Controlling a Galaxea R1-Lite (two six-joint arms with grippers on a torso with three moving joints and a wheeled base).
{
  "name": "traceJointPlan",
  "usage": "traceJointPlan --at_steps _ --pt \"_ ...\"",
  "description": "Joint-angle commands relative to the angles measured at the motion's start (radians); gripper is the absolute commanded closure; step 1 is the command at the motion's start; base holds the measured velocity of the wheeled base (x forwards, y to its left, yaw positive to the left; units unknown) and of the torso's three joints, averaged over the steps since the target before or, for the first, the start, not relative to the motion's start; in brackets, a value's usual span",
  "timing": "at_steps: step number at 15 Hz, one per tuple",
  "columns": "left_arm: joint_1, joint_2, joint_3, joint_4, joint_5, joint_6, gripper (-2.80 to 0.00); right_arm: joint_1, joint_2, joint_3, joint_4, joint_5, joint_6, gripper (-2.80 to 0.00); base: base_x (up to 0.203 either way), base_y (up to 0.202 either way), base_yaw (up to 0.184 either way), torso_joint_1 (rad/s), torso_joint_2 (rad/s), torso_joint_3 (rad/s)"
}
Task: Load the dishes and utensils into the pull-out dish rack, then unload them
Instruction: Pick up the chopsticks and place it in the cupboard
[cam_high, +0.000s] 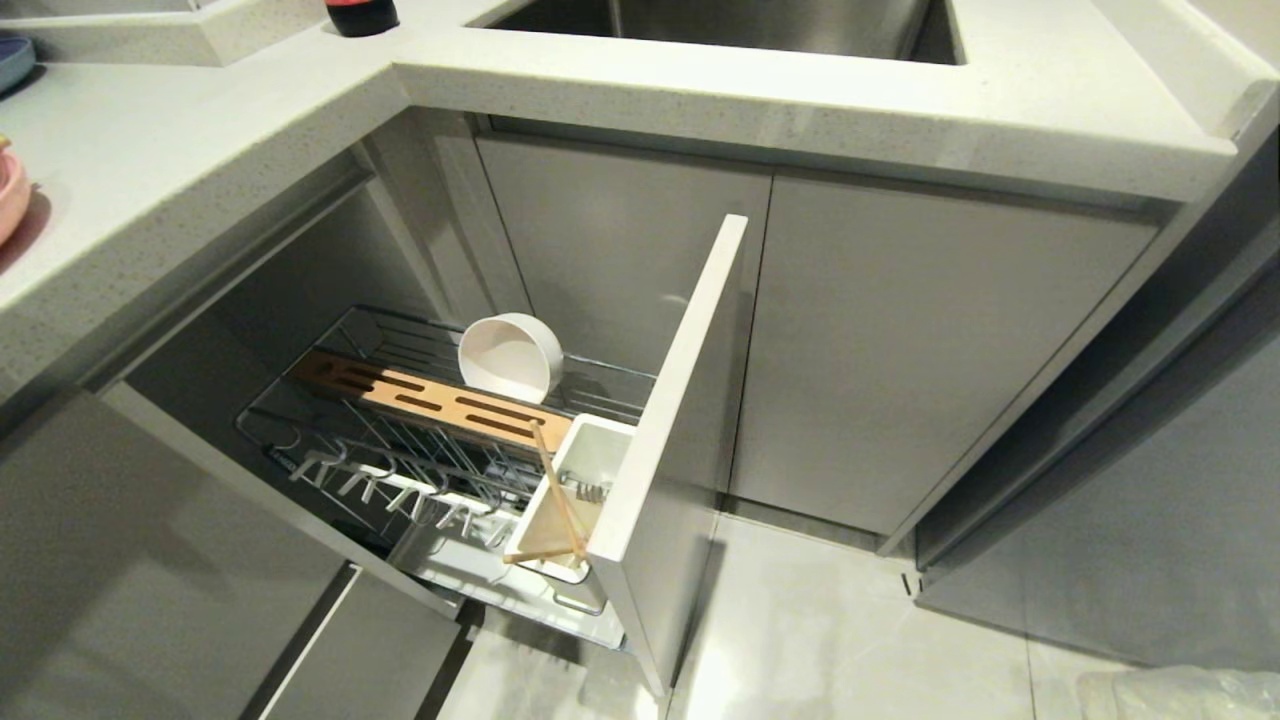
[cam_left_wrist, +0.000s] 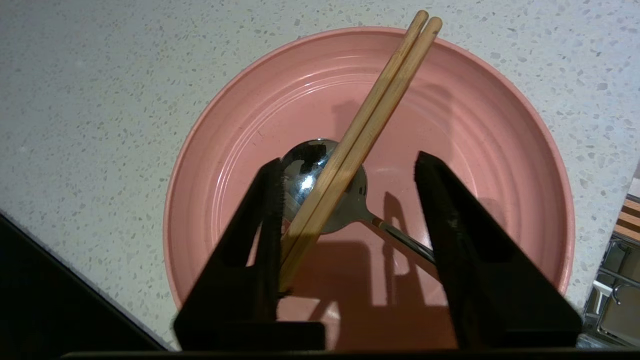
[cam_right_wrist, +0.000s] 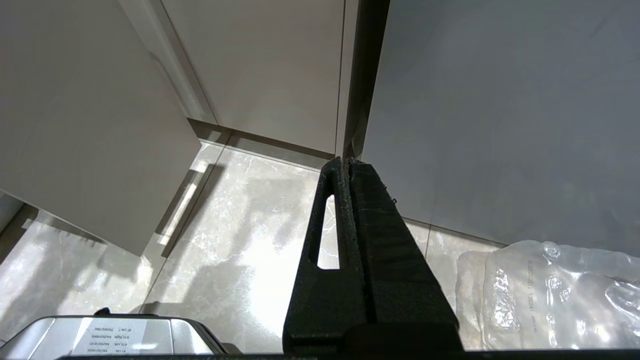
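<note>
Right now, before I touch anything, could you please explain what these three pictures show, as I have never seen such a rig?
This is a two-armed robot in a kitchen. The head camera looks down at the open pull-out dish rack, where a cream-white bowl stands on its edge. The left wrist camera looks past the open left gripper at a pink plate on the speckled counter. A metal spoon and a pair of chopsticks lie in the plate, and nothing is gripped. The right wrist camera shows the shut right gripper parked above the floor.
</note>
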Motion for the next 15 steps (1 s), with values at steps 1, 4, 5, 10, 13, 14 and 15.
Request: traceJointPlan --at_steps 1,4,5,10,13,14,15 --pt "0.004 0.022 0.0 0.001 -0.004 0.002 -2.8 0.0 -0.001 0.0 0.0 0.0 -0.001 0.0 0.0 0.0 0.0 0.0 0.0 0.0" --pt "0.015 0.051 -0.001 -0.018 -0.062 0.002 -2.8 0.0 -0.001 0.0 0.0 0.0 -0.001 0.0 0.0 0.0 0.0 0.0 0.0 0.0" --pt "0.017 0.058 -0.003 -0.021 -0.074 0.002 -2.8 0.0 -0.001 0.0 0.0 0.0 -0.001 0.0 0.0 0.0 0.0 0.0 0.0 0.0" --pt "0.024 0.099 -0.007 -0.034 -0.14 0.002 -2.8 0.0 -0.001 0.0 0.0 0.0 -0.001 0.0 0.0 0.0 0.0 0.0 0.0 0.0" --pt "0.03 0.123 -0.022 -0.041 -0.165 -0.002 -2.8 0.0 -0.001 0.0 0.0 0.0 -0.001 0.0 0.0 0.0 0.0 0.0 0.0 0.0" --pt "0.033 0.129 -0.027 -0.041 -0.171 -0.002 -2.8 0.0 -0.001 0.0 0.0 0.0 -0.001 0.0 0.0 0.0 0.0 0.0 0.0 0.0" --pt "0.035 0.134 -0.03 -0.04 -0.18 -0.002 -2.8 0.0 -0.001 0.0 0.0 0.0 -0.001 0.0 0.0 0.0 0.0 0.0 0.0 0.0"
